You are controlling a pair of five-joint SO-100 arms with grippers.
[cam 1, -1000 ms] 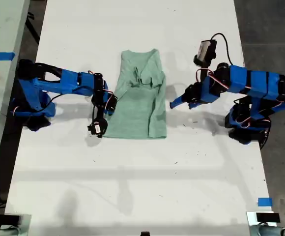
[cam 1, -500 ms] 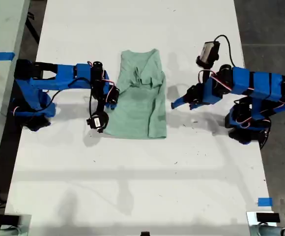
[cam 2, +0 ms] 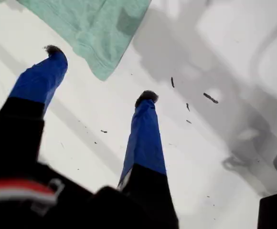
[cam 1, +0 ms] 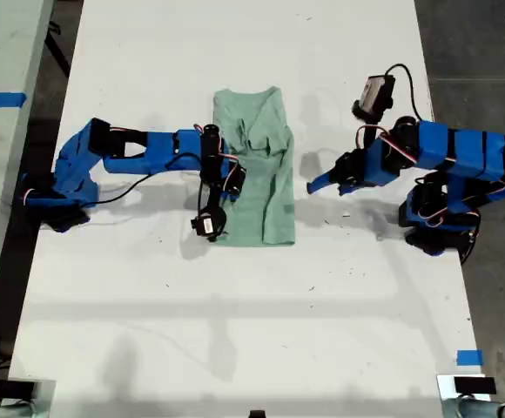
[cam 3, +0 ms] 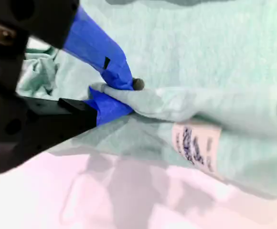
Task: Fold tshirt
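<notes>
- The tshirt (cam 1: 257,170) lies on the white table (cam 1: 235,331), folded into a narrow upright strip, with its sleeves and neck bunched into wrinkles at the end farther from the camera in the exterior view.
- My second gripper (cam 3: 113,95) is the one on the arm that reaches in from the exterior view's left; in that view it sits (cam 1: 220,187) over the tshirt's edge on that side.
- In the second wrist view its blue jaws are pinched tight on a rolled fold of the tshirt (cam 3: 215,57), with cloth pressed between them and no gap showing.
- A white care label (cam 3: 196,145) with dark print shows on the fabric just beside that pinched fold.
- My first gripper (cam 2: 100,74) belongs to the arm on the exterior view's right, and hangs (cam 1: 318,185) near the tshirt but apart from it, with bare table between.
- Its two blue jaws stand wide apart in the first wrist view and hold nothing; only the white table lies between them.
- One corner of the tshirt (cam 2: 93,28) lies just beyond the tips of those jaws, not touching either.
- Small dark specks (cam 2: 210,98) mark the table close to the first gripper.
</notes>
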